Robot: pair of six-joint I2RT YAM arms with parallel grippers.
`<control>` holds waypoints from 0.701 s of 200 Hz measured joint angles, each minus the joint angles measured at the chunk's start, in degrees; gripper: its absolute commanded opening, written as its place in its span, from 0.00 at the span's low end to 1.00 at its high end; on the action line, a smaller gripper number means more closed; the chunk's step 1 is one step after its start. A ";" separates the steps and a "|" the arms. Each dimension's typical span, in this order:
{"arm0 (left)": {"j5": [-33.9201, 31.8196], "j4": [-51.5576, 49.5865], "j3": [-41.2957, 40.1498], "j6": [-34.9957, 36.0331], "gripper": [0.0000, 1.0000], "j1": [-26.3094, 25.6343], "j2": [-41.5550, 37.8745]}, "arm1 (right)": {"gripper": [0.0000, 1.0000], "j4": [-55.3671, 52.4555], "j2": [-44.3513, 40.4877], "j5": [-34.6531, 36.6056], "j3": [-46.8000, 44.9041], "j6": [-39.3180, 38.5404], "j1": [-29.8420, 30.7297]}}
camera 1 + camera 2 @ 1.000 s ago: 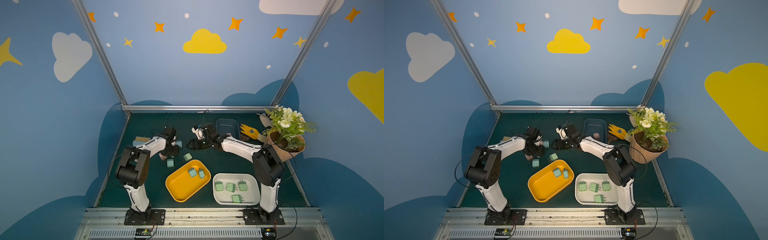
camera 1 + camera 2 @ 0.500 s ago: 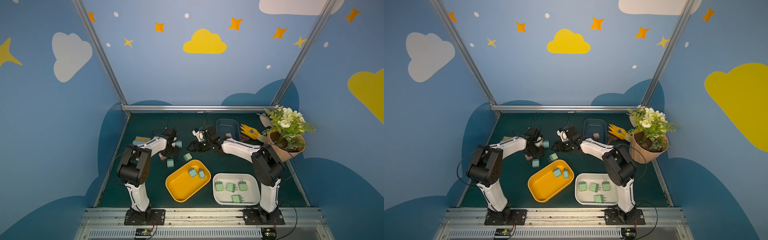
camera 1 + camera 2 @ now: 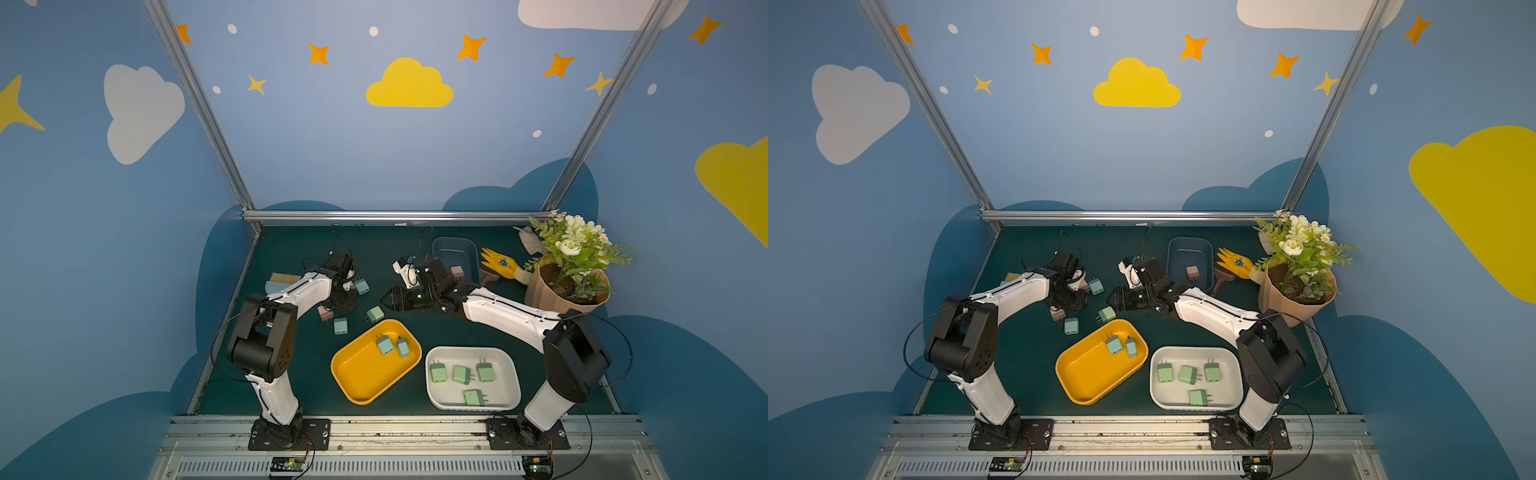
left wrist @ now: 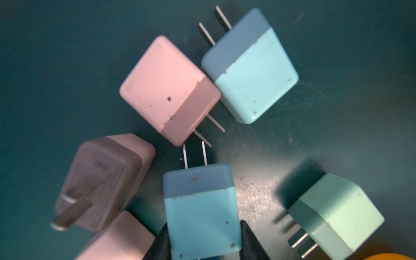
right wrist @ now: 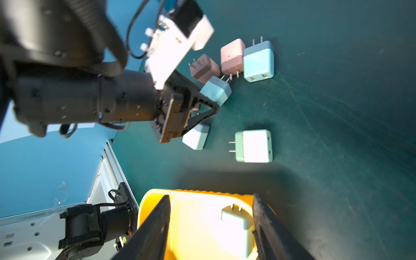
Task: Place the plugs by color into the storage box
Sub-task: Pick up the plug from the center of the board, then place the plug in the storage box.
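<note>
While my left gripper [image 4: 203, 226] is clamped on a light-blue plug [image 4: 198, 198] left of centre, my right gripper [image 5: 211, 198] gapes empty. Grasp step, I judge; next I'd lift clear of the pink plugs [image 4: 166, 90] toward the nearer yellow tray [image 3: 357, 374].

A green plug [image 3: 1107, 314] lies just beside the right gripper [image 3: 1112, 300]; the yellow tray [image 3: 1084, 374] is near it, the white tray [image 3: 1225, 390] farther.
</note>
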 measured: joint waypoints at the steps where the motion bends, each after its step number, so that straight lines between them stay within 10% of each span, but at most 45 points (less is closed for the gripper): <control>1: 0.00 0.00 0.00 0.04 0.44 -0.04 -0.02 | 0.59 -0.02 -0.24 0.15 -0.13 0.00 0.13; 140: -6.12 -0.31 -4.44 1.29 0.40 -7.39 -11.69 | 0.59 -2.12 -15.74 7.56 -8.09 -1.25 4.85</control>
